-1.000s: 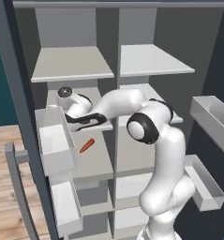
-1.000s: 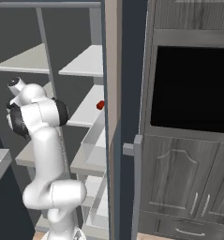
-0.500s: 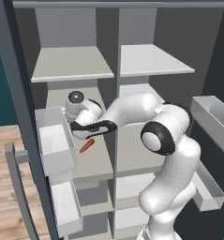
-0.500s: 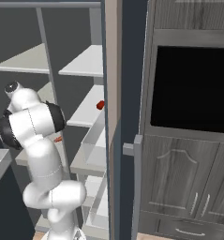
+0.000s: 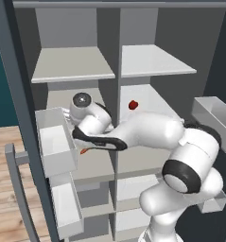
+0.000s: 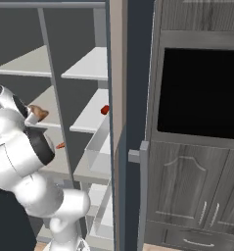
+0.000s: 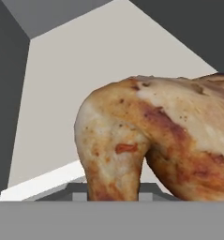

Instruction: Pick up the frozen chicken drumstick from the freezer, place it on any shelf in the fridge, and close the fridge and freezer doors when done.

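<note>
We squeeze the lumpy, golden-brown drumstick (image 7: 155, 140) tight in our gripper (image 6: 34, 115), up over a smooth pale freezer shelf (image 5: 69, 64). A thin orange stick (image 5: 84, 151) lies below.

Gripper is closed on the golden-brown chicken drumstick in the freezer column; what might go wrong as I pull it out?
1. The hand view shows the lumpy golden-brown chicken drumstick hard against the camera, the fingertips hidden; the hold can't be judged, so it may slip.
2. The white arm reaches across the grey divider into the freezer; withdrawing could scrape it.
3. The white door bin and thin orange-red stick lie right beside the wrist and could be knocked.
</note>
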